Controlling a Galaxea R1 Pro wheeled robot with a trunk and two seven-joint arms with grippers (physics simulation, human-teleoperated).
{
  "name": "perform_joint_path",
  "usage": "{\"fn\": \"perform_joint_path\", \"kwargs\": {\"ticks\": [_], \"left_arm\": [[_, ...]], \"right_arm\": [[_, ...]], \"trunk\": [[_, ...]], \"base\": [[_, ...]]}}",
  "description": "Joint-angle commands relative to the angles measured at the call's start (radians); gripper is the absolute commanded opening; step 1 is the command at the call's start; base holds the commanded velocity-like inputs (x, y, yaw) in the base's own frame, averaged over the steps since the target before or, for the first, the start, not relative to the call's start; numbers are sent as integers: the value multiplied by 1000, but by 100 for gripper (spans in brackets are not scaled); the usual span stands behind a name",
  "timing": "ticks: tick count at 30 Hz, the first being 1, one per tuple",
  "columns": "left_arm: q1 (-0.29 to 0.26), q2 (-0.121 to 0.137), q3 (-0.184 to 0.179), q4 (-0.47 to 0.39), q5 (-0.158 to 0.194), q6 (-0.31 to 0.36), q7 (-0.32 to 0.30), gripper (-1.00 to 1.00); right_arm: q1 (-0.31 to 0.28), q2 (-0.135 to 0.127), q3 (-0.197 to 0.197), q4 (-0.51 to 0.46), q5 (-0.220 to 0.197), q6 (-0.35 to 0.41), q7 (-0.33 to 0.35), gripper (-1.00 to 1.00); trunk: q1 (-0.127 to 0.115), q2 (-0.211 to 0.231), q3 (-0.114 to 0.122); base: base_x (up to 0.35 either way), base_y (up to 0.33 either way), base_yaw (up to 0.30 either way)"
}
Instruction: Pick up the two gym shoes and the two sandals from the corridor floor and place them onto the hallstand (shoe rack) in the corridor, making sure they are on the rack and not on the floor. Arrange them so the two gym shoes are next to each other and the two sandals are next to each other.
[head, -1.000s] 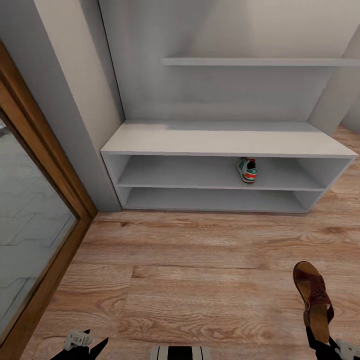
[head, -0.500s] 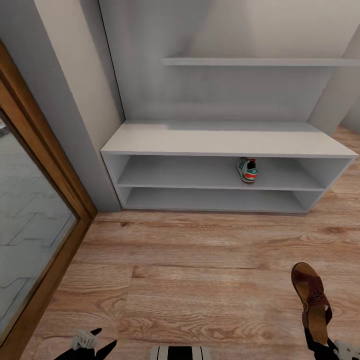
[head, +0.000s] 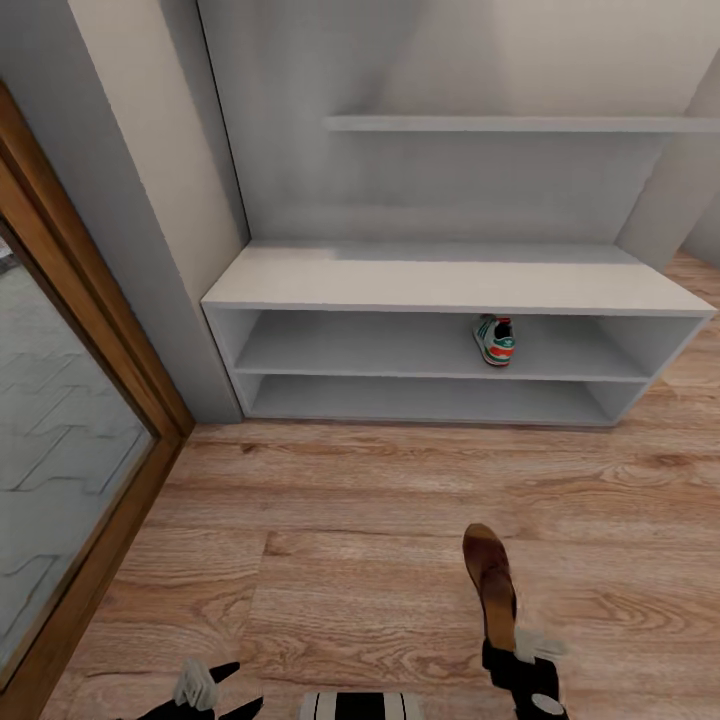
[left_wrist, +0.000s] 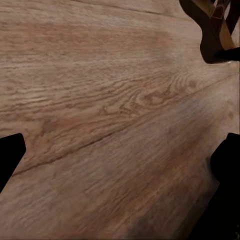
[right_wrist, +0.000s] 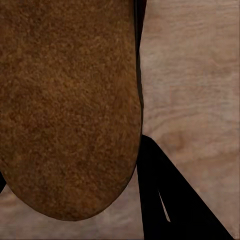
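One gym shoe (head: 494, 340) stands in the upper open slot of the pale grey hallstand (head: 450, 285), right of its middle. My right gripper (head: 507, 652) is shut on the heel of a dark brown sandal (head: 489, 583), which it holds on edge above the corridor floor (head: 350, 520), toe towards the rack. The right wrist view looks along the sandal's brown sole (right_wrist: 70, 100) beside one black finger (right_wrist: 165, 200). Low at the near left, my left gripper (head: 235, 690) is open over bare planks (left_wrist: 110, 115). The held sandal (left_wrist: 212, 25) appears in that wrist view too. The other gym shoe and other sandal are out of view.
A wood-framed glass door (head: 80, 450) runs along the left, beside a grey wall corner. A floating shelf (head: 520, 123) hangs above the bench top. My base (head: 360, 705) peeks in at the near edge. Open floor lies between me and the rack.
My right arm has swung the sandal leftward from the near right and turned it on edge. The left gripper has crept a little to the right.
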Motion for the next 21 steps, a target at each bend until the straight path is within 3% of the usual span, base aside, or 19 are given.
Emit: {"fn": "perform_joint_path", "kwargs": {"ticks": [1,3,6,9,11,13,14,21], "left_arm": [[-1,2,0,1,0,-5,-32,100],[-3,4,2,0,-1,-4,-87,100],[-5,10,6,0,-1,1,-156,100],[-7,24,8,1,4,6,-192,100],[-21,40,19,1,8,20,-210,100],[-38,45,29,2,9,45,-217,100],[-60,44,36,2,3,121,-221,100],[-53,49,31,-9,-1,132,-226,100]], "right_arm": [[-15,37,2,-43,11,67,-20,-100],[-39,82,21,-102,16,164,-39,-100],[-86,122,55,-157,18,280,-51,-100],[-145,122,85,-183,18,370,-60,-100],[-219,122,102,-191,17,432,-91,-100],[-252,122,106,-193,16,447,-133,-100],[-334,122,110,-194,12,462,-259,-100],[-379,122,112,-201,11,466,-284,-100]], "trunk": [[0,0,-1],[0,0,-1],[0,0,-1],[0,0,-1],[0,0,-1],[0,0,-1],[0,0,-1],[0,0,-1]], "base": [[0,0,0],[0,0,0],[0,0,0],[0,0,0],[0,0,0],[0,0,0],[0,0,0],[0,0,0]]}}
